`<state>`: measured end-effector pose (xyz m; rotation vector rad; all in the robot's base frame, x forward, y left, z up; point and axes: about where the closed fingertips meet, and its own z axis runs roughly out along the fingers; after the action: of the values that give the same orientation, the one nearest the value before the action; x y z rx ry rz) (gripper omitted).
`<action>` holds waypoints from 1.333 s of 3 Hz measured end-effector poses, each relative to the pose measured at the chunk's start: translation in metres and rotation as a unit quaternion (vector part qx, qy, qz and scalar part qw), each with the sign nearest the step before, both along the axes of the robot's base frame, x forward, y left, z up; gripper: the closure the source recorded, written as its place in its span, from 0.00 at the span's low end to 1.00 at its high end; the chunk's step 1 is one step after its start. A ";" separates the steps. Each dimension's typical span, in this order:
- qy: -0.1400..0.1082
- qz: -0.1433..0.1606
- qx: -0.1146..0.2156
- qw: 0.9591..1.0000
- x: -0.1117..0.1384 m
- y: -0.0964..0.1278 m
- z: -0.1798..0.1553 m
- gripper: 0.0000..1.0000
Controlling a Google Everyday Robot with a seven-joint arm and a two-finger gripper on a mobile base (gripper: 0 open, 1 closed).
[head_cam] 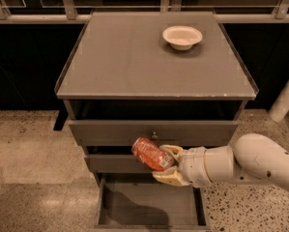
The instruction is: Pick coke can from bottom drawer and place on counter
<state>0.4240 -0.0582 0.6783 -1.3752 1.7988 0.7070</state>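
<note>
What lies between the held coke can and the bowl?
In the camera view: the upper drawer front, then bare counter. The gripper holds the coke can above the open bottom drawer.

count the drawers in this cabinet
3. The top drawer, with a knob, under the counter; the middle drawer below it, behind the gripper holding the can; the bottom drawer, pulled open at floor level. None seem hidden.

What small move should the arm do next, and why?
Probably raise it straight up: the gripper holds the coke can, tilted, before the middle drawer front, above the open bottom drawer but below the counter.
</note>
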 end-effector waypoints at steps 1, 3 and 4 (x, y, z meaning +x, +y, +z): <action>-0.023 0.016 -0.002 1.000 -0.003 0.002 0.020 1.00; -0.110 0.019 -0.030 0.993 0.003 -0.027 0.113 1.00; -0.172 -0.003 -0.011 0.985 0.032 -0.035 0.155 1.00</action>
<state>0.4558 -0.0934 0.8329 -1.4078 1.5397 0.4160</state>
